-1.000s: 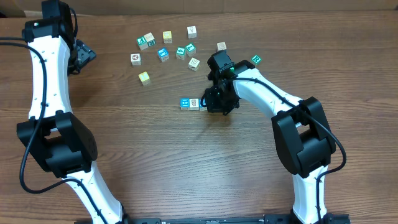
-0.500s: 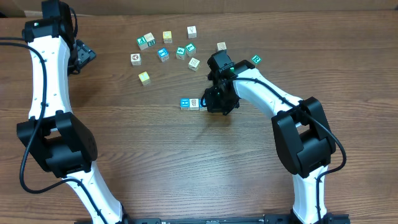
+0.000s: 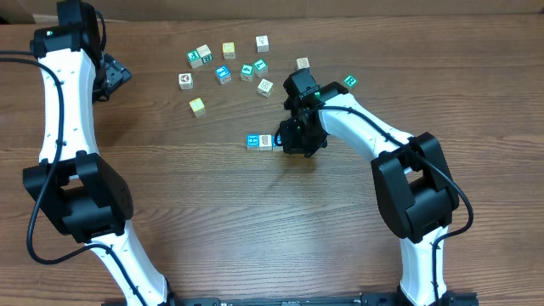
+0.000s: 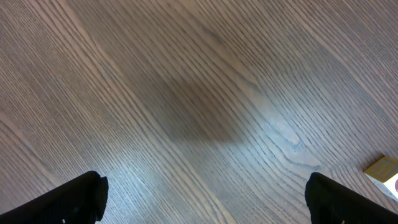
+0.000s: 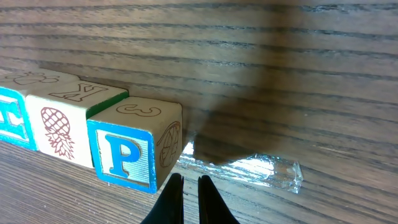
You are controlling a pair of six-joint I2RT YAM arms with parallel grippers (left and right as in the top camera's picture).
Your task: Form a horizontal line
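Observation:
A short row of cubes [image 3: 259,141] lies in the middle of the table. In the right wrist view it reads, left to right, a blue-faced cube [image 5: 9,117], a cube with a pineapple picture [image 5: 59,121] and a cube with a blue letter P [image 5: 127,152], all touching. My right gripper [image 5: 186,185] is shut and holds nothing, its tips just right of the P cube's end face. From above, the right gripper [image 3: 291,138] covers the row's right end. My left gripper [image 3: 113,75] hangs open at the far left, over bare wood [image 4: 202,199].
Several loose cubes [image 3: 246,71] are scattered behind the row, among them a yellow-green one [image 3: 197,106] and a teal one [image 3: 350,82]. A strip of clear tape [image 5: 261,168] is stuck to the table right of the P cube. One cube [image 4: 385,174] shows at the left wrist view's right edge.

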